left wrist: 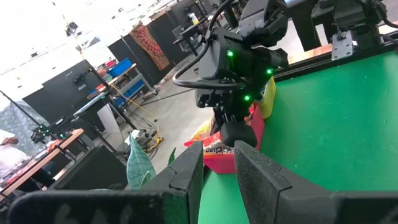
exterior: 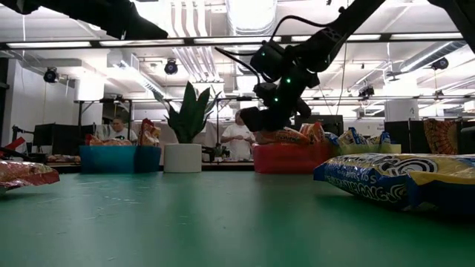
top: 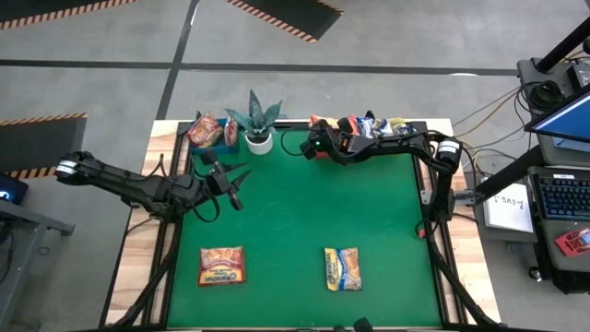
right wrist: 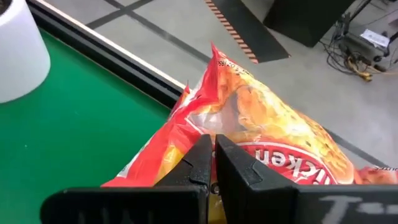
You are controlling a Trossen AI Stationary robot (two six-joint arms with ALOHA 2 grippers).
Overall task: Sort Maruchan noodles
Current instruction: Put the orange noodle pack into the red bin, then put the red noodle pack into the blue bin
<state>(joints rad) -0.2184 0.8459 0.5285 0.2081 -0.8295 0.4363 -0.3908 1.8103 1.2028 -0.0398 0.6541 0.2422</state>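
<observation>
My right gripper (top: 312,145) sits at the far edge of the counter (top: 295,212), just right of the potted plant (top: 256,123) and over the left end of the red bin (exterior: 288,158). Its fingers (right wrist: 208,163) are pressed almost together, pinching the edge of an orange noodle packet (right wrist: 267,134); the packet hangs in front of the wrist camera with the counter's far edge behind it.

My left gripper (top: 235,184) hovers over the left part of the counter, pointing toward the far right, with its fingers (left wrist: 255,171) a narrow gap apart and nothing between them.

Two packets lie flat near the front: a red packet (top: 222,266) to the left and a blue-and-yellow packet (top: 342,268) to the right, well apart. More packets are heaped in the blue bin (exterior: 119,158) at the far left and in the bins right of the plant.
</observation>
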